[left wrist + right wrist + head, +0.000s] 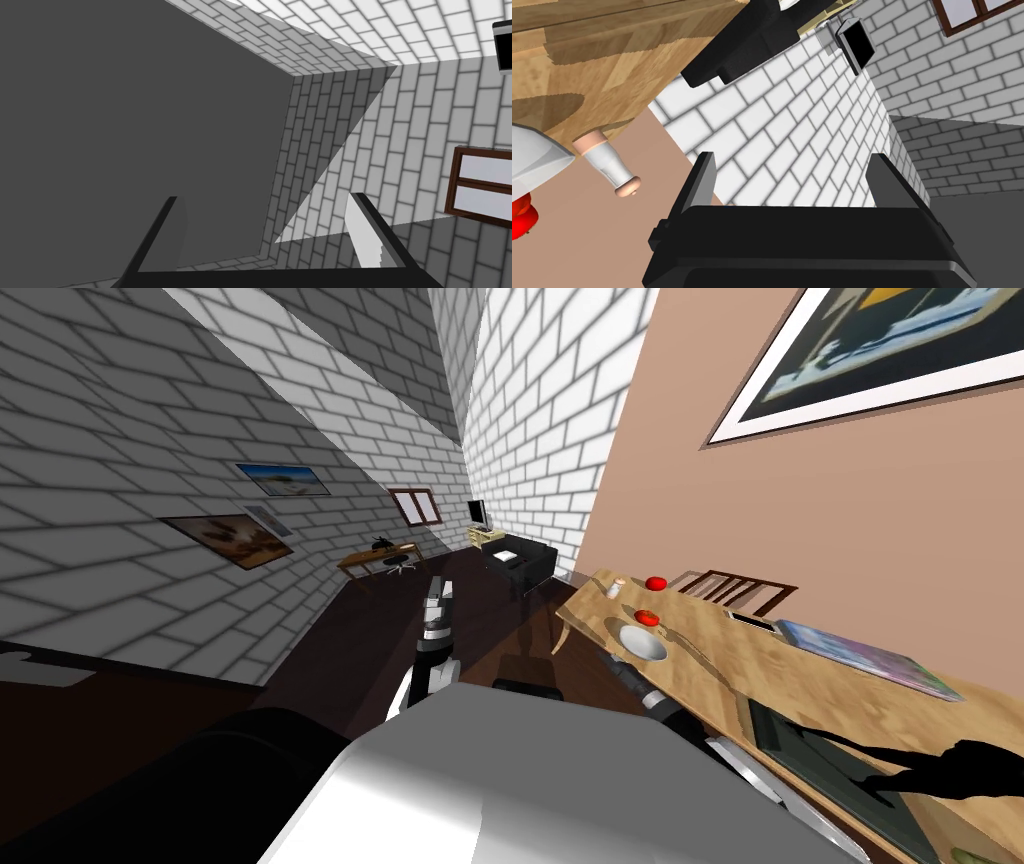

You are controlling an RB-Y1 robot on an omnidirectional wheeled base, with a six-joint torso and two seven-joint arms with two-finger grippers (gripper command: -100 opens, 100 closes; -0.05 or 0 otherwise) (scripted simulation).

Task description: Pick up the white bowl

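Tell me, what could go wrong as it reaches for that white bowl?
The white bowl lies beside the right gripper, not between its open fingers; closing now would likely catch nothing. The small bottle and a red round thing stand close by the bowl, so a sideways sweep might knock them over.

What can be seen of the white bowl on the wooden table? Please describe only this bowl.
The round white bowl is shallow, plain and smooth, with a wide rim and a greyish inside that looks empty. It stands upright on the light wooden table, near the table's edge. A small red round fruit lies just beyond its rim; whether they touch is unclear. The right gripper is beside the bowl with its jaws open, not around it.
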